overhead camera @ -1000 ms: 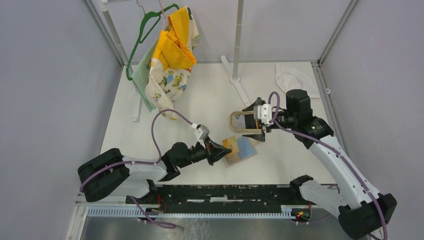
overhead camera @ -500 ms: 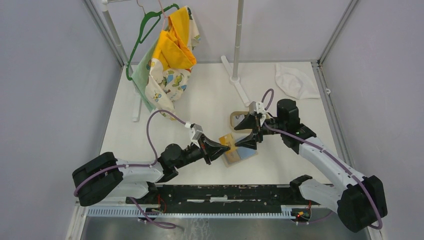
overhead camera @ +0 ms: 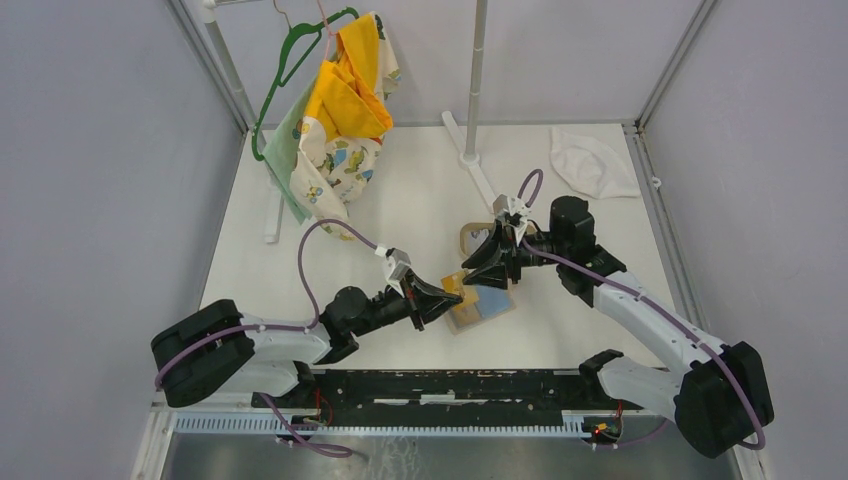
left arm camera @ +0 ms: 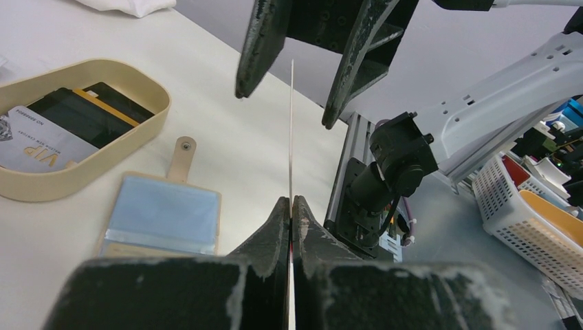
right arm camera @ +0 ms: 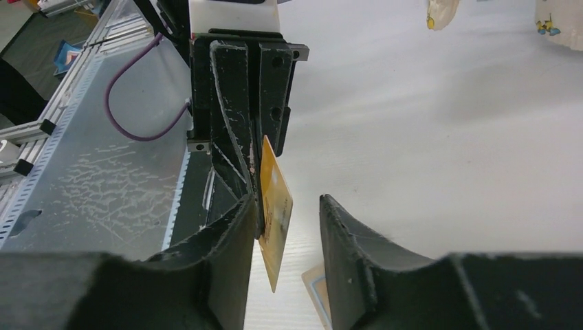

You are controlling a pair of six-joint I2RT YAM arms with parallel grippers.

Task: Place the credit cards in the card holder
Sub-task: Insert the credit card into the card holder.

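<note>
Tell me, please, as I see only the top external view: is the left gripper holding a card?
Observer: Yes, the left wrist view shows the left gripper shut on a card seen edge-on.
Operator: Has the right gripper closed on it?
Observer: Not yet; in the right wrist view the card sits by one finger, a gap at the other.
Operator: Any cards left in the tray?
Observer: Yes, a dark card and a white VIP card.

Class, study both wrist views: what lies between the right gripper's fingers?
A gold card, pinched in the left gripper, stands between the right gripper's open fingers, seen in the right wrist view, edge-on in the left.
</note>
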